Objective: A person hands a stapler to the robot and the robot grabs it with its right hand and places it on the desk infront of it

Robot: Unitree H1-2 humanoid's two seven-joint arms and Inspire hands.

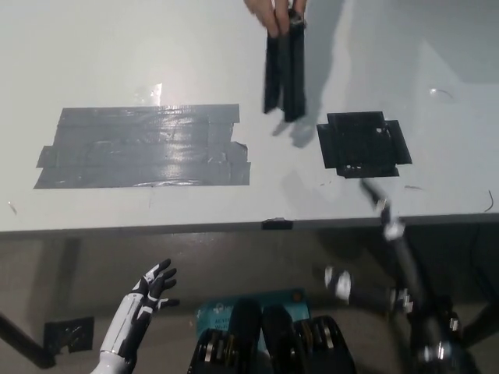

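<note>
A person's hand (273, 14) reaches in at the top edge and holds a long black stapler (284, 78) by its upper end, so it hangs over the far part of the white desk (93, 62). My black right hand (382, 210) is raised at the desk's front edge, below and right of the stapler and well apart from it. It is blurred. My white left hand (152, 290) rests low at the lower left, under the desk edge, with fingers spread and nothing in it.
A large patch of grey tape (144, 146) covers the desk's left middle. A square patch of black tape (362, 144) lies to the right, just below the stapler. A small black tab (277, 224) marks the front edge.
</note>
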